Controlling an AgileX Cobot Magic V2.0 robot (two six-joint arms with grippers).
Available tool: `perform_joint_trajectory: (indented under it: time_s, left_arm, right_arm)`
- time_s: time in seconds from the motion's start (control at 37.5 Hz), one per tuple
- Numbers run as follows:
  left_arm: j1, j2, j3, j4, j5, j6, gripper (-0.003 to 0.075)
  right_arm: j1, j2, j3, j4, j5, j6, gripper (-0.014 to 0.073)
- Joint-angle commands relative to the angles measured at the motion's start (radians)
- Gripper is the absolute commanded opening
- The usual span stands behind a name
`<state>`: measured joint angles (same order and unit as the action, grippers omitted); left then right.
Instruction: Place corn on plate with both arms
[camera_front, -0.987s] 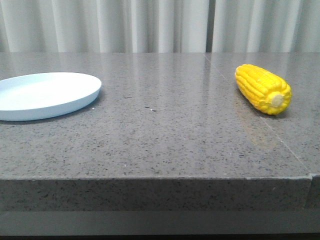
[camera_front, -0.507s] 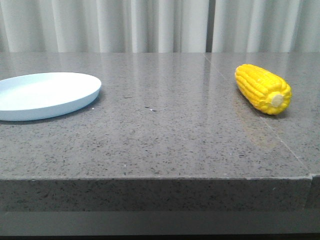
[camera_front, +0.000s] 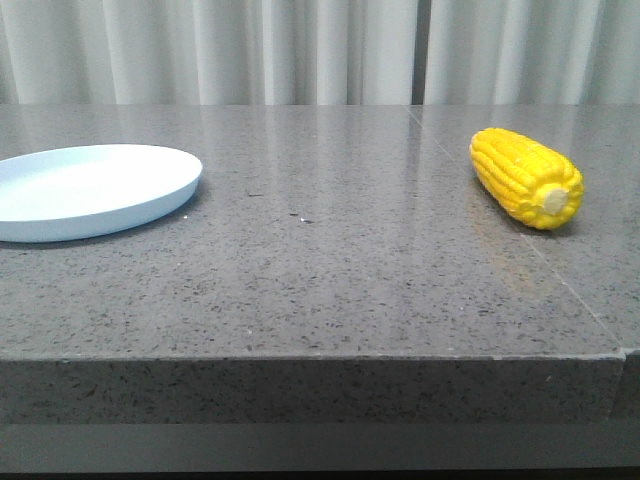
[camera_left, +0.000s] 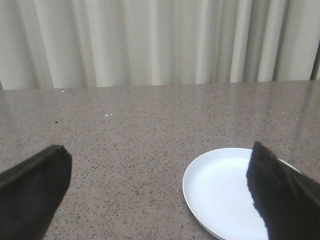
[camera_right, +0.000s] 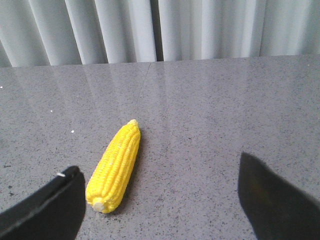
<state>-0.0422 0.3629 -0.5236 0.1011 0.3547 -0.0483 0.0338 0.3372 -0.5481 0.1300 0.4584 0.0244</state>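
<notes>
The bright yellow corn (camera_front: 525, 177) lies on the grey stone table at the right, its pale stub end toward the front edge. The pale blue plate (camera_front: 90, 188) sits at the left, with nothing on it. Neither gripper shows in the front view. In the right wrist view my right gripper (camera_right: 160, 200) is open and holds nothing; the corn (camera_right: 115, 165) lies beside one finger (camera_right: 47, 210), apart from it. In the left wrist view my left gripper (camera_left: 160, 195) is open and holds nothing; the plate (camera_left: 222, 192) lies partly behind one finger (camera_left: 280, 195).
The grey speckled table (camera_front: 330, 270) has its front edge close to the camera. A seam in the slab (camera_front: 560, 280) runs under the corn. White curtains (camera_front: 320, 50) hang behind the table.
</notes>
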Motion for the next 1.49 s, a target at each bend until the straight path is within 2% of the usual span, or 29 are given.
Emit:
perform_joint_trajectory:
  time_s: [0.0,0.16,0.27,0.53,0.75,0.96,1.09,1.47]
  left_arm:
    - [0.002,0.015,-0.034,0.003,-0.099,-0.006,0.0688]
    - [0.002,0.072,-0.037,-0.003,-0.133,-0.006,0.0688]
    - [0.002,0.163,-0.07,-0.047,-0.107,-0.006,0.0688]
    - [0.002,0.476,-0.296,-0.053,0.155,0.006,0.0688]
    - [-0.06,0.704,-0.468,-0.068,0.309,0.048,0.0686]
    - [-0.071,0.957,-0.65,-0.113,0.544,0.048,0.0634]
    - [-0.071,1.079,-0.744,-0.129,0.629,0.048,0.0599]
    - [-0.071,1.274,-0.833,-0.129,0.651,0.048,0.0575]
  right_arm:
    - [-0.008,0.015,-0.035,-0.006,-0.079,-0.001,0.0645]
    - [-0.008,0.015,-0.035,-0.006,-0.079,-0.001,0.0645]
    - [-0.008,0.015,-0.035,-0.006,-0.079,-0.001,0.0645]
    - [-0.008,0.015,-0.035,-0.006,-0.079,-0.001,0.0645]
    - [-0.008,0.015,-0.035,-0.006,-0.079,-0.001,0.0645]
    - [-0.008,0.015,-0.035,-0.006,-0.079,-0.001,0.0645]
    - [-0.008,0.015,-0.035,-0.006,-0.079,-0.001,0.0645]
    - [-0.008,0.015,-0.035,-0.006,-0.079,-0.001,0.0645]
